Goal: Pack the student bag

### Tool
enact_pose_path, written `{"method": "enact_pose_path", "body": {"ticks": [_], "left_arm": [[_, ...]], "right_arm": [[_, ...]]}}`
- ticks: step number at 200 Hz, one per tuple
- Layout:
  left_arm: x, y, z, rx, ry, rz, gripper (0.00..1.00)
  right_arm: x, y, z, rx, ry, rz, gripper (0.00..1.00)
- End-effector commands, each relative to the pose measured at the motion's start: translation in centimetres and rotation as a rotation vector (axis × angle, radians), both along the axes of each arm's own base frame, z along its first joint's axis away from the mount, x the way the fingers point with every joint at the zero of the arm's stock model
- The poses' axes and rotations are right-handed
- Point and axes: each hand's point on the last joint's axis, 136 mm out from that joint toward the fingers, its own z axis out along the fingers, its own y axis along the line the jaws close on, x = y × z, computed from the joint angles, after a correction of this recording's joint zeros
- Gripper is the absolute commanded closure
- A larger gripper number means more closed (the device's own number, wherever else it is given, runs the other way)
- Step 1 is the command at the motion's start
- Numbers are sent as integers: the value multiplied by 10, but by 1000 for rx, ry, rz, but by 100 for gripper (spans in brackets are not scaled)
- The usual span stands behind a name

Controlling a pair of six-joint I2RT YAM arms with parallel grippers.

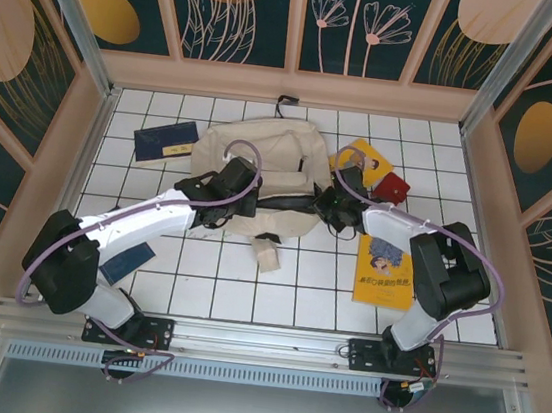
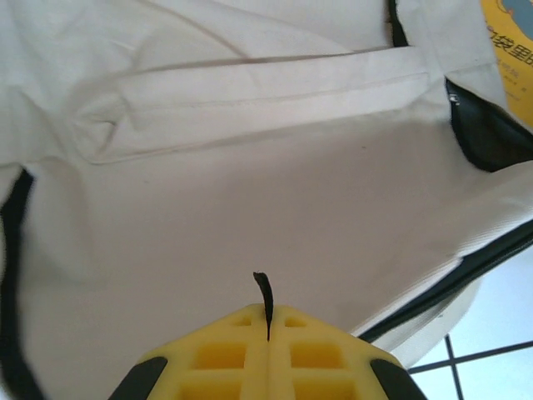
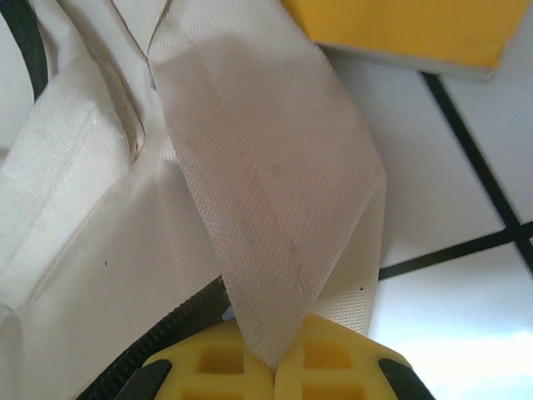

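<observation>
The student bag (image 1: 262,159), a large beige fabric backpack, lies flat at the middle back of the tiled table. My left gripper (image 1: 239,200) sits at its near left side. Seen from the left wrist, the yellow left gripper (image 2: 268,321) is shut on a thin black zipper pull (image 2: 265,292), with bag cloth (image 2: 250,192) beyond. My right gripper (image 1: 324,205) is at the bag's near right corner. From the right wrist, the right gripper (image 3: 275,360) is shut on a folded beige strap (image 3: 266,183), beside a dark zipper line (image 3: 158,337).
A blue book (image 1: 166,143) lies left of the bag. A yellow book (image 1: 362,162) and a red item (image 1: 391,187) lie to its right. Another yellow book (image 1: 386,272) lies near the right arm. A strap end (image 1: 267,256) trails toward me. Wooden walls enclose the table.
</observation>
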Motion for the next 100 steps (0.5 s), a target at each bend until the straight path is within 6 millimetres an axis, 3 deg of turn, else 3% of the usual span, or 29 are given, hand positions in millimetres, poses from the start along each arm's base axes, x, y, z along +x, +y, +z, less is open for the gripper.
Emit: {"method": "enact_pose_path", "body": {"ticks": [1,75,100], "left_arm": [[-4,34,1,121,-21,73,100],[0,48,2,149,-37,134,100],[3,34,2,92,-37,95,100]], "right_arm": [[16,-41,-8,-157,-11,-90,99],[35,-81,-6,-245,-29,-111,98],[38,-67,5,-187,-62,-26,90]]}}
